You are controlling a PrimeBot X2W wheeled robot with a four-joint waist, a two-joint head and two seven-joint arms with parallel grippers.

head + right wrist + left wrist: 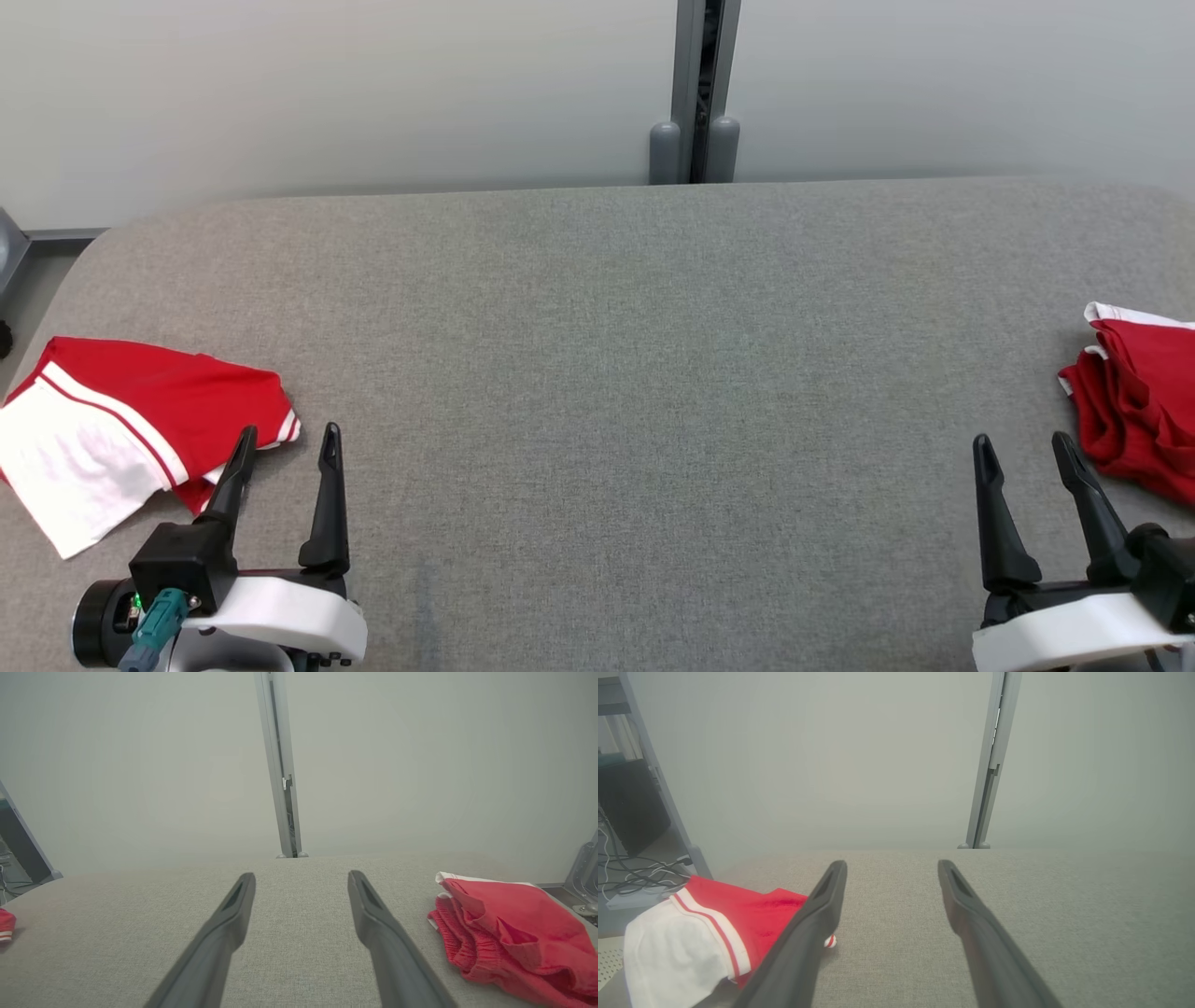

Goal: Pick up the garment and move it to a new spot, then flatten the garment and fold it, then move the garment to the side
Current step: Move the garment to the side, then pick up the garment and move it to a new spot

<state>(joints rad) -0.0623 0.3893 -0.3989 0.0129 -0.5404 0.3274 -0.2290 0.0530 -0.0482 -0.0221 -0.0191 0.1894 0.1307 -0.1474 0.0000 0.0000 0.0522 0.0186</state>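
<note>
A crumpled red garment (1139, 401) with a white edge lies at the table's right end, just right of my right gripper (1021, 439); the right wrist view has it as a bunched heap (509, 933) to the right of the open gripper (301, 875). A folded red and white garment (140, 411) lies at the left end, its near corner behind the left finger of my left gripper (288, 431). Seen from the left wrist, that folded piece (738, 905) sits left of the open gripper (892, 863). Both grippers hold nothing.
The grey fabric-covered table (597, 373) stretches between the two garments, with rounded far corners. A grey post (695, 93) stands against the pale wall behind it. Cables and a dark cabinet (626, 807) sit off the table's left end.
</note>
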